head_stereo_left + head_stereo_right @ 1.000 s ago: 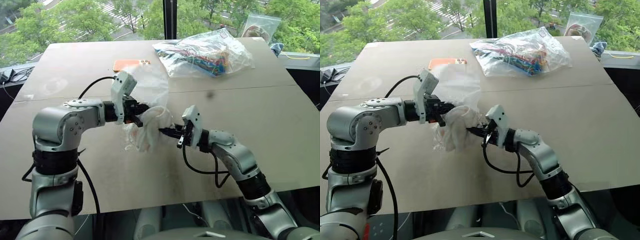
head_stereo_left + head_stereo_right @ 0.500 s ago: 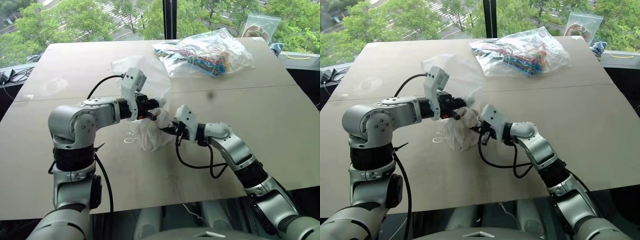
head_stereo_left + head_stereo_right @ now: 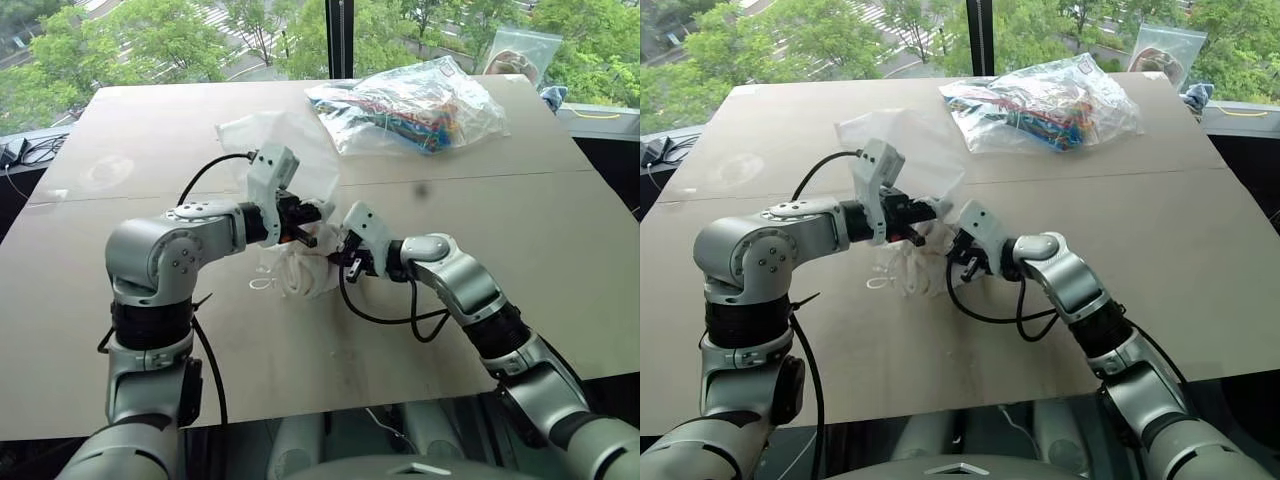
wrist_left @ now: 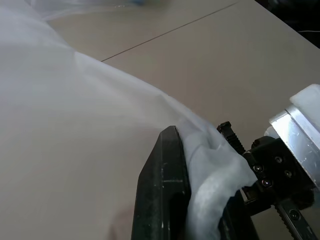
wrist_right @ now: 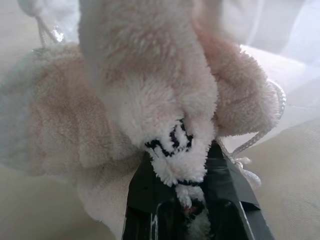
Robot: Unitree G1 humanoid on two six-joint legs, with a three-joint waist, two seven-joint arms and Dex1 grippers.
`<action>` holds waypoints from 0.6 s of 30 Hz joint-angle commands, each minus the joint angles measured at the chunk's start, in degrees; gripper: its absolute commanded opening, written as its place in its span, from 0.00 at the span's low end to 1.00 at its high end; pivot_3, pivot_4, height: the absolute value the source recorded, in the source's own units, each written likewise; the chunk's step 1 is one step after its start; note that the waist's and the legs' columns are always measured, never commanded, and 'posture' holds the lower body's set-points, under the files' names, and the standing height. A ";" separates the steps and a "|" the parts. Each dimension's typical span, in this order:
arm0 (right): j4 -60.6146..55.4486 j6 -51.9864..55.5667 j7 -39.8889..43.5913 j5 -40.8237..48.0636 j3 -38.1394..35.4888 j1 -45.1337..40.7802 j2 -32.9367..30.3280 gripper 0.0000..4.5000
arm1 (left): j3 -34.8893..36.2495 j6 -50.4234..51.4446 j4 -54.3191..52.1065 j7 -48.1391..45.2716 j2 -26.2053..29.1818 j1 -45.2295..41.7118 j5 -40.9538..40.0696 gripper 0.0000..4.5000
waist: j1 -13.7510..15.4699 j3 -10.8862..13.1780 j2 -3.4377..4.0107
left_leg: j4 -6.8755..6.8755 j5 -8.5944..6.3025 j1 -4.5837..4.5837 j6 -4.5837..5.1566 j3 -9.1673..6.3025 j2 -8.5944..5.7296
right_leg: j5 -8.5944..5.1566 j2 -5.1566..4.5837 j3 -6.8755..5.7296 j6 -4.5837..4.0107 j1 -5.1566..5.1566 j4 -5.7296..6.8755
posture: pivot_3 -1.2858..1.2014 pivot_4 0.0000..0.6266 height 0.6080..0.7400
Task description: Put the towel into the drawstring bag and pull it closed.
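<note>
The drawstring bag (image 3: pixel 290 150), a translucent white pouch, is held up off the table at mid-table. My left gripper (image 3: pixel 316 228) is shut on the bag's edge; in the left wrist view one black finger (image 4: pixel 165 190) pinches the white fabric (image 4: pixel 75 125). The towel (image 3: pixel 300 278), a cream fluffy bundle, hangs just below the bag's opening and partly behind its fabric. My right gripper (image 3: pixel 336 258) is shut on the towel (image 5: pixel 150 100) and sits lower than the left gripper, near the table. A thin white cord (image 5: pixel 250 145) trails beside the towel.
A clear plastic bag of colourful items (image 3: pixel 410 105) lies at the back of the table. A second small clear bag (image 3: pixel 520 50) leans at the back right corner. Dark cables (image 3: pixel 25 150) lie off the table's left edge. The table's seam (image 3: pixel 480 178) runs across the middle.
The left gripper has moved the bag's edge slightly to the right, and the fabric now covers the orange phone. The right gripper has lowered the towel towards the table.
</note>
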 commanded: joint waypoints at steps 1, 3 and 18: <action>1.59 4.44 -4.68 6.98 -10.92 -1.12 5.79 0.00 | -1.25 -2.35 -4.18 -2.27 2.60 2.22 -0.43 0.00 | -0.13 0.00 0.01 | 0.00 0.00 0.01 0.00 0.00 0.00 | 0.00 0.00 0.01 0.00 0.00 0.01 | 0.52 0.24 1.00; 2.13 6.39 -6.77 9.95 -16.61 -0.91 7.39 0.00 | -1.27 -3.11 -4.68 -2.65 4.12 4.11 -0.06 0.00 | -0.01 0.00 0.01 | -0.03 0.00 0.02 0.00 0.02 0.01 | 0.00 0.00 0.03 -0.01 -0.01 0.04 | 0.52 0.24 1.00; 1.28 10.75 -16.18 20.83 -30.09 0.34 11.19 0.00 | 3.00 -1.07 -2.16 -0.99 2.46 4.42 -3.98 0.00 | 0.01 0.01 0.02 | -0.05 -0.01 -0.01 0.01 0.00 -0.01 | 0.00 -0.02 -0.02 0.00 -0.01 0.00 | 0.52 0.24 1.00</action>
